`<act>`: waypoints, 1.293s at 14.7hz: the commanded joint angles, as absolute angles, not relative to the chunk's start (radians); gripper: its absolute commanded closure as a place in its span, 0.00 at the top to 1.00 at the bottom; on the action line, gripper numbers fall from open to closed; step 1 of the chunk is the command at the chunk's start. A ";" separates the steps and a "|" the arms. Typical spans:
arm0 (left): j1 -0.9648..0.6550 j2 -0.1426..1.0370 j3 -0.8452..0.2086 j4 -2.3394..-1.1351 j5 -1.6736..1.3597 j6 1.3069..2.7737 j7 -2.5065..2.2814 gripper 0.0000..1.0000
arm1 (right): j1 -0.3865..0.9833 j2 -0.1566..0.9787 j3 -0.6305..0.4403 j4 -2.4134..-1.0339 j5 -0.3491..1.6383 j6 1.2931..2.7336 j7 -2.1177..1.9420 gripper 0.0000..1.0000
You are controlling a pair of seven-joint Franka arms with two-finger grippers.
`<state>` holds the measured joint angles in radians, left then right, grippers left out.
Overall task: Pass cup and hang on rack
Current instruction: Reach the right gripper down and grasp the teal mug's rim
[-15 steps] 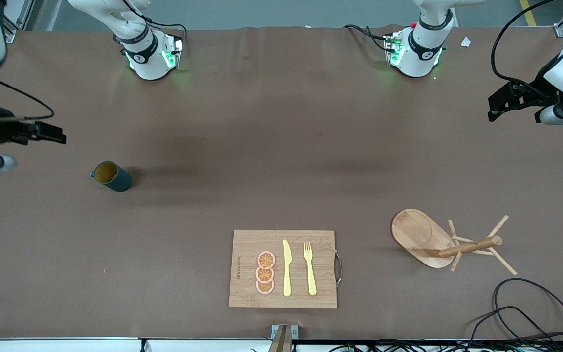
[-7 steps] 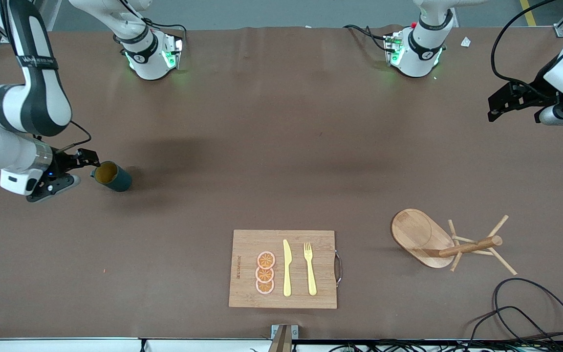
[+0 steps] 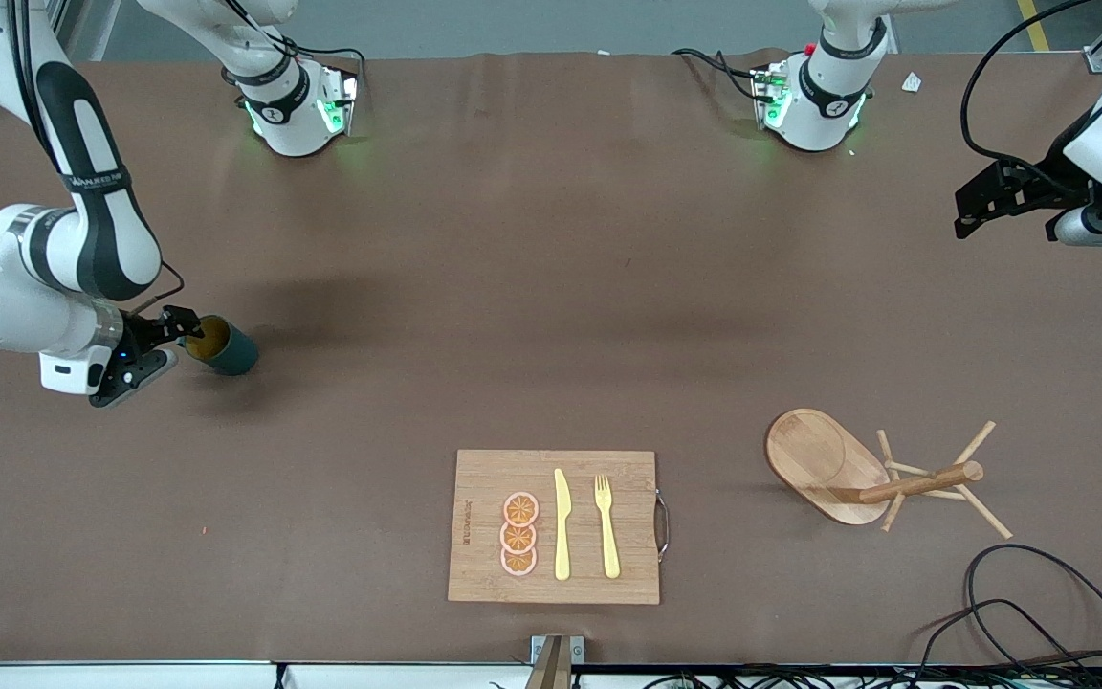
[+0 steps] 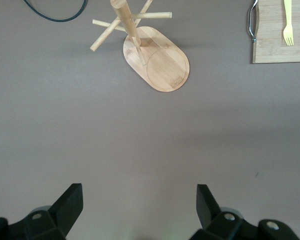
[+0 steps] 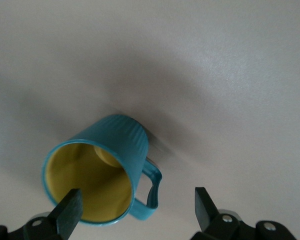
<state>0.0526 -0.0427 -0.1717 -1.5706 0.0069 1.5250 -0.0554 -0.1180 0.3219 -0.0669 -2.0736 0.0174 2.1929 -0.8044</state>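
Observation:
The dark teal cup (image 3: 226,349) sits on the table toward the right arm's end, its yellowish mouth turned toward my right gripper (image 3: 168,343). That gripper is open and low at the cup. In the right wrist view the cup (image 5: 117,150) has its rim and side handle (image 5: 152,192) between the spread fingers of the right gripper (image 5: 135,210); I see no contact. My left gripper (image 3: 967,218) is open and empty, waiting above the left arm's end of the table; the left gripper (image 4: 139,202) shows only bare table between its fingers. The bamboo rack (image 3: 833,469) stands nearer the front camera there, also in the left wrist view (image 4: 157,62).
A rectangular wooden cutting board (image 3: 474,498) with a yellow knife (image 3: 562,526), a yellow fork (image 3: 606,526) and orange slices (image 3: 519,534) lies at the front edge, mid-table. Black cables (image 3: 1039,612) loop near the front corner at the left arm's end.
My right arm has swung in from the table's end and come down to the cup, its open fingers now around the rim and handle. Cup, rack and left arm have not moved.

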 commanded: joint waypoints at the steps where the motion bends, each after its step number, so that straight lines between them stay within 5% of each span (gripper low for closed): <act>1: 0.055 -0.028 -0.176 -1.551 0.012 1.517 -0.040 1.00 | -0.129 0.336 -0.052 -2.080 0.025 2.210 -0.827 0.92; 4: 0.055 -0.025 -0.176 -1.552 0.012 1.520 -0.040 1.00 | -0.126 0.360 -0.051 -2.121 0.025 2.290 -0.828 0.71; 8: 0.058 -0.025 -0.176 -1.551 0.012 1.520 -0.040 1.00 | -0.123 0.360 -0.048 -2.125 0.025 2.287 -0.825 0.02; 19: 0.064 -0.026 -0.176 -1.551 0.012 1.520 -0.038 1.00 | -0.029 0.281 -0.046 -2.048 0.058 2.094 -0.559 0.00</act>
<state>0.0571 -0.0309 -0.1716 -1.5699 0.0069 1.5264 -0.0554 -0.0846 0.3508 -0.0461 -2.0426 0.0484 2.1468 -0.6813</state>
